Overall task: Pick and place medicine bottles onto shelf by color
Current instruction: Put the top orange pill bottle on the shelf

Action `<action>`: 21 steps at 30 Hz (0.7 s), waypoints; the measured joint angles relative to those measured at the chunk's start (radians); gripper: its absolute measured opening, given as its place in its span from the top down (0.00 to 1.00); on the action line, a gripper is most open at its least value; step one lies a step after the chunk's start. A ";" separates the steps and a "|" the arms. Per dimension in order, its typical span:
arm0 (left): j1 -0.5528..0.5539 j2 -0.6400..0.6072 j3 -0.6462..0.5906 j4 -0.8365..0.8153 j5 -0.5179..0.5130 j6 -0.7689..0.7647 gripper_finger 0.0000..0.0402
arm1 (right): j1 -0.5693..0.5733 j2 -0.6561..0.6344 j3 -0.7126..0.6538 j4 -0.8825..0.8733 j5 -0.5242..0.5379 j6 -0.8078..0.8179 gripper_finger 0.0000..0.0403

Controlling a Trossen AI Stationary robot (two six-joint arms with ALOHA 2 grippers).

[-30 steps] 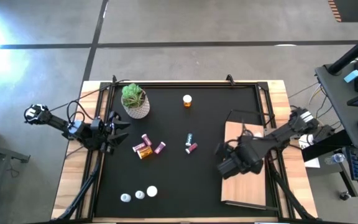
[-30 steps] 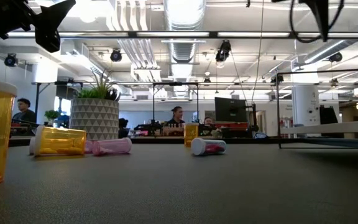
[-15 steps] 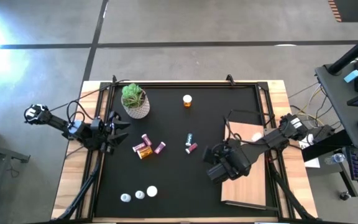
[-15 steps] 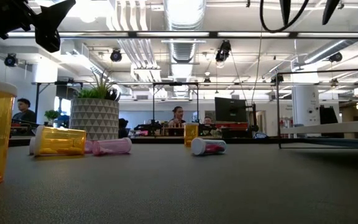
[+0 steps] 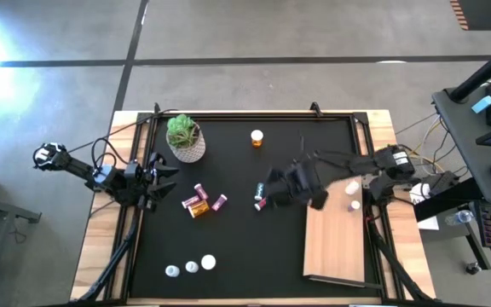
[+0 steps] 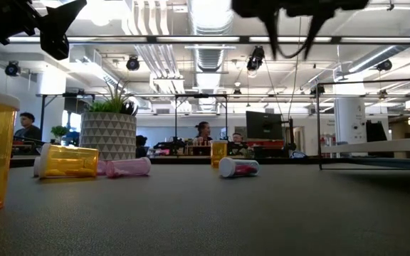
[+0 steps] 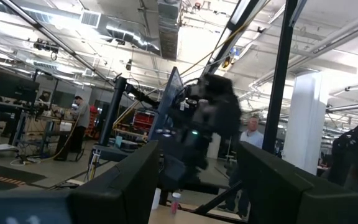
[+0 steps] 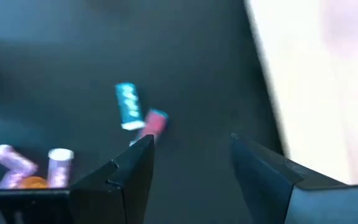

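The medicine bottles lie scattered on the black mat. A teal-banded bottle (image 5: 260, 188) (image 8: 127, 106) and a pink one (image 8: 153, 123) lie together mid-mat. An amber bottle (image 5: 257, 136) stands at the far side. Pink and amber ones (image 5: 199, 201) lie in a cluster to the left, and two white ones (image 5: 190, 267) and a white-capped amber one stand near the front. The pale wooden shelf (image 5: 337, 239) lies flat at the right, with two small bottles (image 5: 353, 194) on its far end. My right gripper (image 5: 278, 189) (image 8: 191, 155) hangs open above the mat, beside the teal and pink pair. My left gripper (image 5: 162, 176) waits open at the mat's left edge.
A potted green plant (image 5: 184, 136) stands at the mat's far left. The wooden table rim (image 5: 101, 256) and black frame rails border the mat. Bare mat lies between the bottle groups and in front of the shelf.
My right gripper has swung from above the shelf toward the table's left and far side, out over the mat to the teal and pink bottles, still open. The two bottles on the shelf's far end have come into view. No bottle has moved.
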 joint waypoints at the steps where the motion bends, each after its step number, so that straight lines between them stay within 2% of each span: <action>1: 0.000 0.000 0.000 0.000 0.000 0.000 0.50 | -0.030 0.000 0.003 0.018 0.000 -0.046 0.50; 4: 0.000 0.000 0.000 0.000 0.000 0.000 0.50 | -0.122 0.000 0.000 0.057 -0.003 -0.175 0.50; 9: 0.000 0.000 0.000 0.000 0.000 0.000 0.50 | -0.234 0.000 -0.021 0.136 -0.009 -0.291 0.49; 21: 0.000 0.000 0.000 0.000 0.000 0.000 0.50 | -0.389 0.099 -0.019 0.264 -0.027 -0.411 0.28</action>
